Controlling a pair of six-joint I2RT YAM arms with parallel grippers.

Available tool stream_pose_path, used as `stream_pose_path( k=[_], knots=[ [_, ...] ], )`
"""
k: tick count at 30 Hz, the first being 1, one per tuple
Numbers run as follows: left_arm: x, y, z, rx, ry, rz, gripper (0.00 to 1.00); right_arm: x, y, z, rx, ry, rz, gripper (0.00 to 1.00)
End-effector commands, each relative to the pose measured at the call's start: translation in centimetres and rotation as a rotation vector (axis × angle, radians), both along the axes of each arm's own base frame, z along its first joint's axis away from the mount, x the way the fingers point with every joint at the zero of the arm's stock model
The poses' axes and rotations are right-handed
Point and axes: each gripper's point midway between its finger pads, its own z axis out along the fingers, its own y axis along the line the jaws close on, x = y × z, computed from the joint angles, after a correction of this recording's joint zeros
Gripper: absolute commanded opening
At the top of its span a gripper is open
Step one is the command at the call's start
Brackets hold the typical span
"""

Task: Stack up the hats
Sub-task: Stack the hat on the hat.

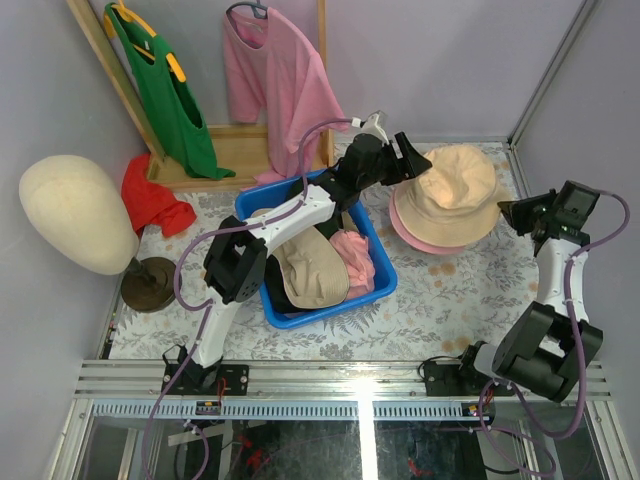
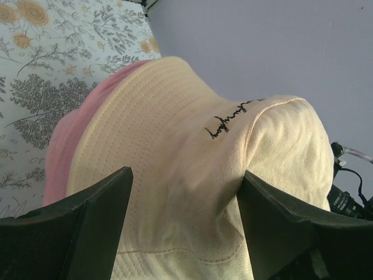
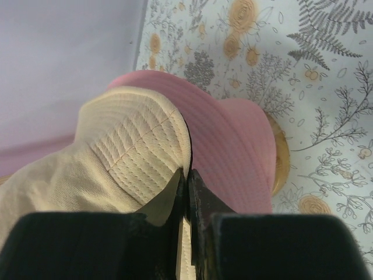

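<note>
Floral tablecloth point(image 1: 470, 300) under lilac walls point(image 1: 450, 60) carries cream hat point(image 1: 460, 185) atop pink hat point(image 1: 430, 243).

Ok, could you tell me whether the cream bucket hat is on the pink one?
On it: the cream bucket hat covers the pink bucket hat, whose brim shows beneath.

The cream bucket hat point(image 2: 192, 192) is soft, matt twill cloth with close rows of stitching ribbing its brim. The pink hat point(image 3: 233, 146) under it is smoother matt cloth. My left gripper point(image 2: 183, 174) has matt black plastic fingers point(image 2: 76, 233). At the hats' eight o'clock, the bin point(image 1: 330, 313) is glossy blue plastic.
</note>
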Motion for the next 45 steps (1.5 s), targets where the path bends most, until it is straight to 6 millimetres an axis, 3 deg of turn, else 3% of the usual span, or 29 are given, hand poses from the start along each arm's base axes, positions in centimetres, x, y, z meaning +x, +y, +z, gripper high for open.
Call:
stream_pose_path(
  k=[1, 9, 15, 19, 22, 29, 45],
  knots=[
    [0.3, 0.6, -2.6, 0.055, 0.069, 0.033, 0.69, -0.6, 0.0, -2.1, -0.020, 0.056, 0.013, 0.02],
    [0.7, 0.6, -4.1, 0.085, 0.120, 0.046, 0.69, -1.3, 0.1, -4.5, -0.019, 0.147, 0.032, 0.00],
    [0.7, 1.1, -4.3, 0.099, 0.133, 0.054, 0.69, -1.6, 0.1, -4.8, -0.033, 0.166, 0.033, 0.00],
    [0.8, 1.8, -3.3, 0.088, 0.125, 0.065, 0.71, -1.6, 0.2, -4.0, -0.041, 0.156, 0.035, 0.03],
    [0.8, 2.3, -2.4, 0.072, 0.111, 0.069, 0.72, -1.5, 0.0, -2.3, -0.068, 0.120, 0.028, 0.07],
    [0.8, 3.6, -0.4, 0.051, 0.087, 0.077, 0.74, -1.0, -0.3, 2.0, -0.121, 0.037, 0.027, 0.35],
    [-0.4, 4.5, 3.8, -0.036, 0.020, 0.033, 0.85, -2.0, -0.2, 2.8, -0.143, 0.032, 0.012, 0.38]
  ],
)
